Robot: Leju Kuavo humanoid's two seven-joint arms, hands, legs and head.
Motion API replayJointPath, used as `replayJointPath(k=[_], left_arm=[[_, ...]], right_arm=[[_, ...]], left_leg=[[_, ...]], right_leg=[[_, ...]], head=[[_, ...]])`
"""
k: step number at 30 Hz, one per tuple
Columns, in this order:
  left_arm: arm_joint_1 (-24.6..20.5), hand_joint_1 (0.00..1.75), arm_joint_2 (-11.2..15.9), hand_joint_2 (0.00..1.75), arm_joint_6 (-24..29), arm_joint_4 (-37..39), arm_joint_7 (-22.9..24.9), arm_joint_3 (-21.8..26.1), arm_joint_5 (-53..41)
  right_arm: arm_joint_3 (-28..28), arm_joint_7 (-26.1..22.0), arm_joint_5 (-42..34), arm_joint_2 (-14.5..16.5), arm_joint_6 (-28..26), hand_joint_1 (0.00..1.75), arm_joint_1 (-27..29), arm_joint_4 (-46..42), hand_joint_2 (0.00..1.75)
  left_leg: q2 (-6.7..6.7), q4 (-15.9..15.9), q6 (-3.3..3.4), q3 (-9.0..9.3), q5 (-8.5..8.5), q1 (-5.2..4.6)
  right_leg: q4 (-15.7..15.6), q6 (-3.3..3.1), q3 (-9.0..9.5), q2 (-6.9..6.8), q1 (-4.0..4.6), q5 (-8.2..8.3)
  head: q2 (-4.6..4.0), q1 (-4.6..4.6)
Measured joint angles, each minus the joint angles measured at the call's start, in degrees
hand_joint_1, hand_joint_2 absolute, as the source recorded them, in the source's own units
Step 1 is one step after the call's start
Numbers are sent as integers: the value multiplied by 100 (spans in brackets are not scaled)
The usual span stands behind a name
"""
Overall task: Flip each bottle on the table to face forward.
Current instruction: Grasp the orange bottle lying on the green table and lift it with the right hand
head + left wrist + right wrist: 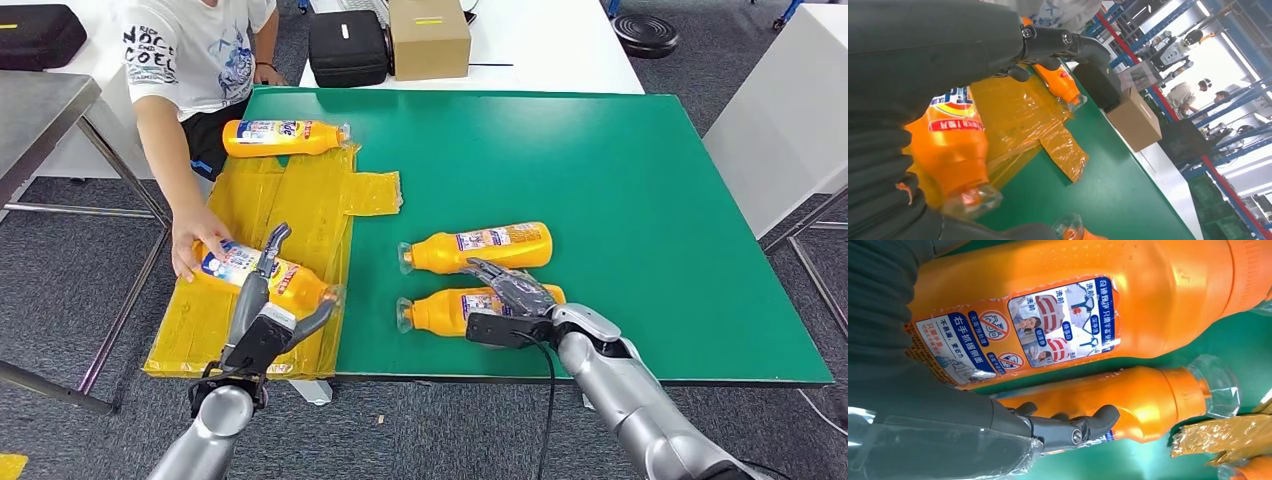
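Resting on the nearest orange plastic bottle (480, 308) on the green tabletop (620, 180), the right robot hand (512, 292) hides part of its label; whether it grips is unclear. The left robot hand (268, 300), fingers spread, hovers over another bottle (262, 272) on yellow sheeting (300, 200), touched by a person's hand (195, 235).

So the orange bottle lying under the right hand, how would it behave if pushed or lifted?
The orange bottle lies on its side on the green table, and its body looks rounded, so a sideways push would probably roll it. Its glossy plastic could slip under the right hand. The clear cap looks thin, probably best not squeezed.
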Motion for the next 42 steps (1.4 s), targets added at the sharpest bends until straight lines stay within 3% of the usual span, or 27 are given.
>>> replayJointPath(k=[10,18,19,22,23,42], left_arm=[[66,0,45,175,-88,-132,6,-3,-49],[90,0,87,175,-100,-151,6,-3,-23],[97,0,92,175,-105,-161,7,-3,-14],[109,0,108,175,-159,-185,19,-3,28],[109,0,114,175,-179,-185,23,-3,47],[10,0,154,175,-221,-62,22,-61,313]], right_arm=[[-160,252,114,-347,-106,0,772,-1030,175],[-280,293,171,-539,-14,1,986,-1356,175],[-291,293,152,-556,31,14,990,-1367,175],[-314,287,75,-620,176,140,981,-1374,175],[-319,279,52,-643,216,171,975,-1374,175],[-299,87,-129,-849,561,175,563,-909,175]], left_leg=[[-2,-1,-1,1,-5,0],[-1,0,-1,2,-4,0],[-1,0,-1,2,-4,0],[-1,0,-1,2,-4,0],[-1,0,-1,2,-4,0],[-1,0,0,14,-4,-2]], right_leg=[[-1,-1,1,-1,0,-3],[-1,0,3,-1,0,-1],[-1,0,3,0,0,-1],[-1,0,4,-1,0,-1],[-1,0,3,-1,0,-1],[-2,0,17,0,-1,-1]], head=[[0,0],[0,0],[0,0],[0,-1],[0,-1],[0,0]])
